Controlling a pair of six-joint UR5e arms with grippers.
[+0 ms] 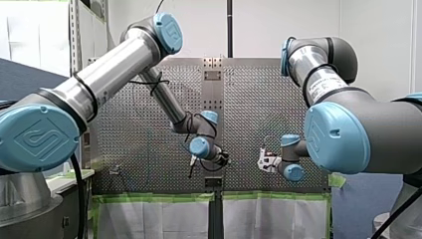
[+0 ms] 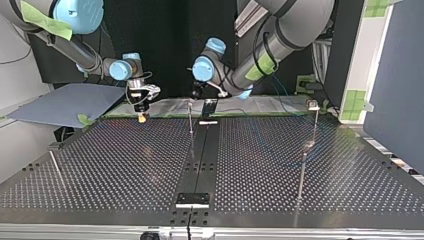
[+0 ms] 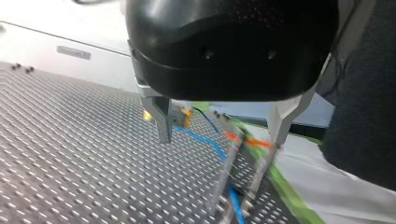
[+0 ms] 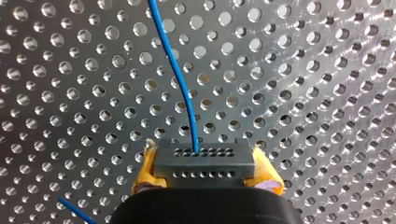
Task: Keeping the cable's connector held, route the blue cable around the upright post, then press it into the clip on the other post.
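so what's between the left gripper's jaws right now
The blue cable crosses the gap between the open jaws of the left gripper, with an upright post beside it; the left wrist view shows this.

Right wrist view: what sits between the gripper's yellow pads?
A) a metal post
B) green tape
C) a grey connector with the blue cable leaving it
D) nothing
C: the yellow pads of my right gripper clamp the grey connector, and the blue cable runs out of its face.
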